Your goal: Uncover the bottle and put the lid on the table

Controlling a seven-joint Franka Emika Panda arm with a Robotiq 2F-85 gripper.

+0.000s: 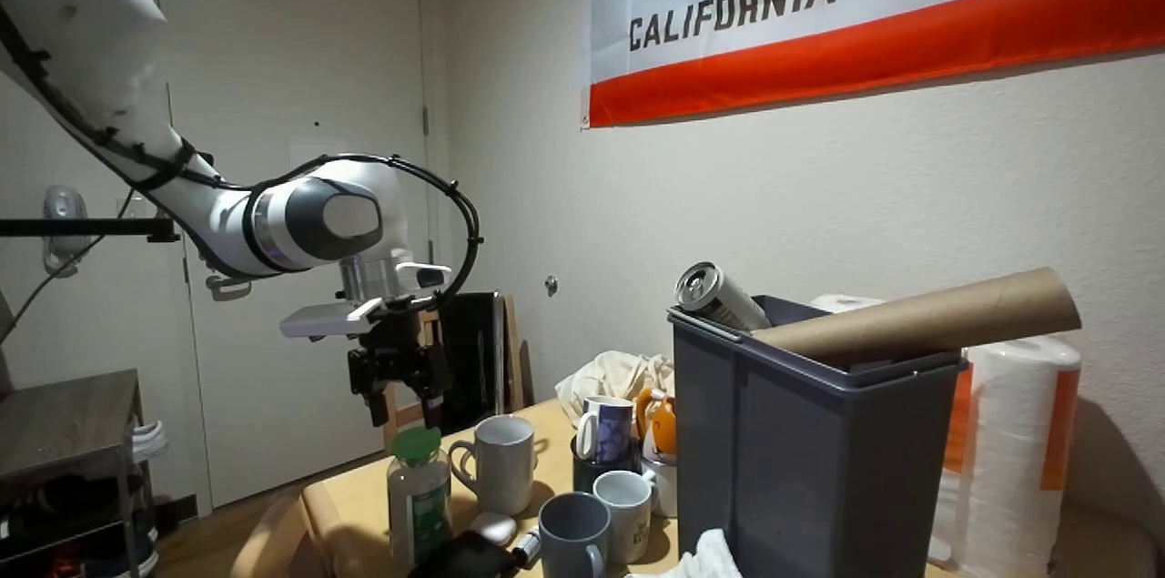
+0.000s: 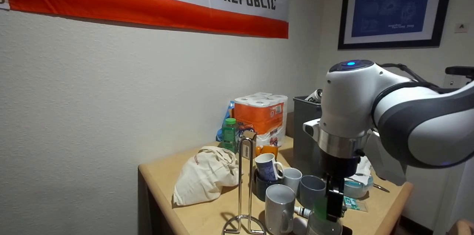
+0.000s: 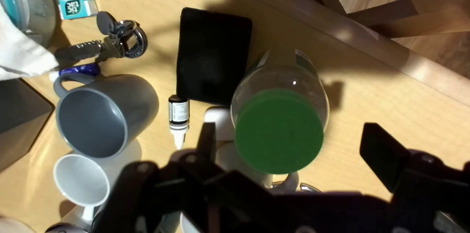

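1. In an exterior view, I see the arm point(image 1: 337, 218) stretched over the counter point(image 1: 355, 487), its gripper point(image 1: 406, 419) pointing down over the bottle point(image 1: 419, 505).
2. The bottle, see-through and upright, stands near the counter's edge, its green lid point(image 1: 417, 445) on.
3. Near it is a tall mug point(image 1: 506, 464); past that, a slate mug point(image 1: 573, 528), a white mug point(image 1: 626, 505) and a patterned mug point(image 1: 607, 432).
4. A can point(image 1: 724, 300) and a cardboard tube point(image 1: 919, 319) stick out of the bin point(image 1: 810, 451); a flag point(image 1: 874, 77) hangs on the wall point(image 1: 510, 105).
5. In an exterior view, the gripper stands partly in front of the lid; how wide it is, I cannot tell from there.
6. The bottle, cut off at the bottom of that view, stands near the tall mug.
7. The patterned mug sits tilted in a dark mug point(image 2: 263, 190); farther off are a cloth bag point(image 2: 207, 177) and, beside wrapped rolls point(image 2: 261, 116), a green jar point(image 2: 230, 137).
8. In the wrist view, the gripper is spread wide: the lid shows between its fingers point(image 3: 382, 156), with a gap on each side.
9. Near the bottle lie a black case point(image 3: 214, 55) and, at the case's corner, a vial point(image 3: 179, 112).
10. Well apart from the bottle are a metal tool point(image 3: 110, 46) and a mint box point(image 3: 73, 3).
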